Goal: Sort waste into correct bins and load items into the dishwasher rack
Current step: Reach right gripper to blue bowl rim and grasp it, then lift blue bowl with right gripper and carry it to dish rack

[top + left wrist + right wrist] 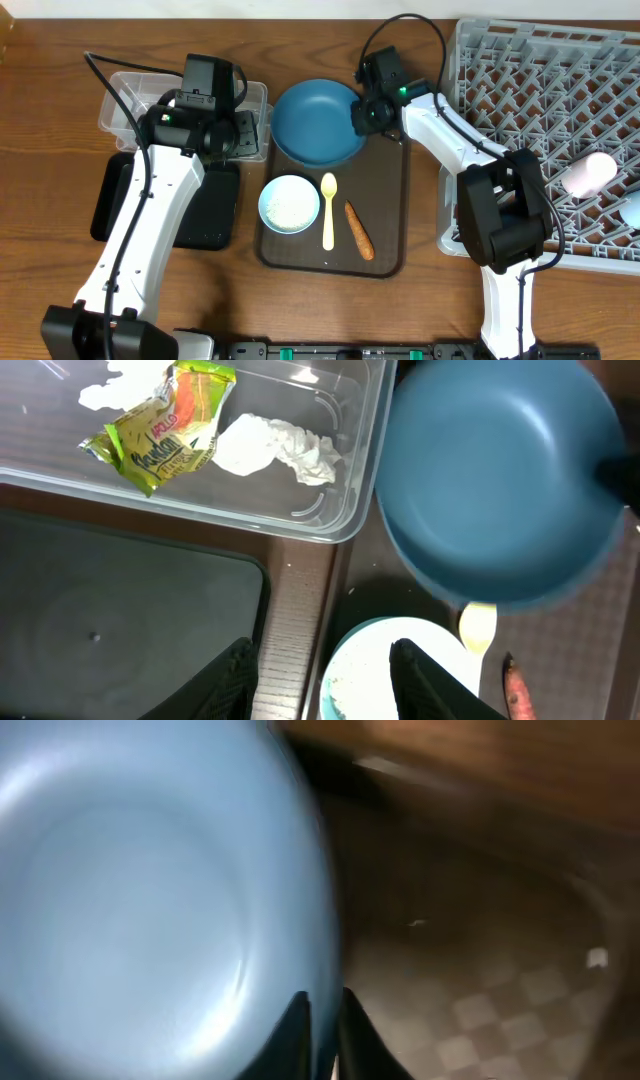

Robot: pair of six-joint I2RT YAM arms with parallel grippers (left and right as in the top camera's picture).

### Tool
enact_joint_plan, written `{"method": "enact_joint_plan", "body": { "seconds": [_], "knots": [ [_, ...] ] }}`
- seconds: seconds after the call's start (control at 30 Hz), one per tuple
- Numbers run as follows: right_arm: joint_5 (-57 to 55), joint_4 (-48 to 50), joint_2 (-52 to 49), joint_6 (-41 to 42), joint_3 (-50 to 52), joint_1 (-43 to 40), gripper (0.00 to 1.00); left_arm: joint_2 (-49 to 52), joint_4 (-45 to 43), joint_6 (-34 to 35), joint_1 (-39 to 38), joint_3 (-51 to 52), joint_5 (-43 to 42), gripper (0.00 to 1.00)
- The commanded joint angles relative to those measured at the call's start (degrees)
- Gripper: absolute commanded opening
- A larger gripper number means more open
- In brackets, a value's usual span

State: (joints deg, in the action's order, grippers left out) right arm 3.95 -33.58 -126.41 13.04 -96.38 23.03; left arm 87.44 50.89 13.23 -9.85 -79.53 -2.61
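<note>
We log: dark blue plate [315,122], at the serving tray's [388,200] far end, rim pinched between the right gripper's [322,1020] fingers. Left gripper [322,685]: fingers apart, empty, near the clear tub [345,510].

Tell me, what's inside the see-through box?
Inside the clear tub lie a yellow-green-orange wrapper and crumpled white tissue, with another white bit behind the wrapper. From overhead the left arm covers much of the tub, so the rest cannot be seen.
</note>
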Motion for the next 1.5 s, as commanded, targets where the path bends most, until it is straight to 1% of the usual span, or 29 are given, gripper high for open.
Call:
{"method": "enact_joint_plan", "body": {
  "seconds": [0.0,0.07,0.2,0.5,0.67,0.77,0.83,0.97,1.0,1.07,1.2,1.27,1.33,1.47],
  "knots": [
    [-4.2,-0.9,-0.3,1.3,-0.2,0.1,0.01,0.2,0.3,-0.5,0.2,0.3,0.7,0.46],
    [-4.2,-1.9,-0.3,1.6,-0.2,-0.3,0.01,0.2,0.3,-0.5,0.2,0.3,0.7,0.46],
    [-8.3,-4.8,-0.3,5.2,-0.2,-0.6,0.01,0.2,0.3,-0.5,0.2,0.3,0.5,0.46],
    [-8.7,-3.7,0.8,5.1,-2.0,-2.0,0.01,0.2,0.6,-0.5,0.2,0.3,0.5,0.46],
    [-11.4,-3.7,6.0,1.2,-5.7,-4.7,0.01,0.2,0.5,-0.5,0.2,0.3,0.5,0.46],
    [-15.0,-3.6,10.6,-3.7,-7.5,-6.9,0.01,0.2,0.5,-0.5,0.2,0.3,0.5,0.46],
    [-18.1,-2.8,13.8,-8.6,-7.8,-8.6,0.01,0.2,0.5,-0.5,0.2,0.3,0.5,0.46],
    [-26.0,-1.7,18.6,-22.5,-7.8,-12.3,0.01,0.2,0.5,-0.5,0.2,0.3,0.5,0.46],
    [-28.4,-1.7,19.3,-24.8,-7.8,-13.0,0.01,0.2,0.5,-0.5,0.2,0.3,0.5,0.46],
    [-37.4,-1.5,20.4,-28.4,-7.8,-14.7,0.01,0.2,0.5,-0.5,0.2,0.3,0.5,0.46],
    [-62.2,2.1,20.5,-29.0,-7.8,-17.7,0.01,0.2,0.5,-0.5,0.2,0.3,0.5,0.46],
    [-69.5,3.8,20.3,-28.9,-7.7,-19.3,0.01,0.2,0.5,-0.5,0.2,0.3,0.5,0.46],
    [-72.1,5.9,20.3,-28.9,-7.7,-21.4,0.01,0.2,0.5,-0.5,0.2,0.3,0.5,0.46],
    [-73.4,9.5,20.3,-29.0,-7.7,-25.3,0.01,0.2,0.5,-0.5,0.2,0.3,0.5,0.46]
  ]
}}
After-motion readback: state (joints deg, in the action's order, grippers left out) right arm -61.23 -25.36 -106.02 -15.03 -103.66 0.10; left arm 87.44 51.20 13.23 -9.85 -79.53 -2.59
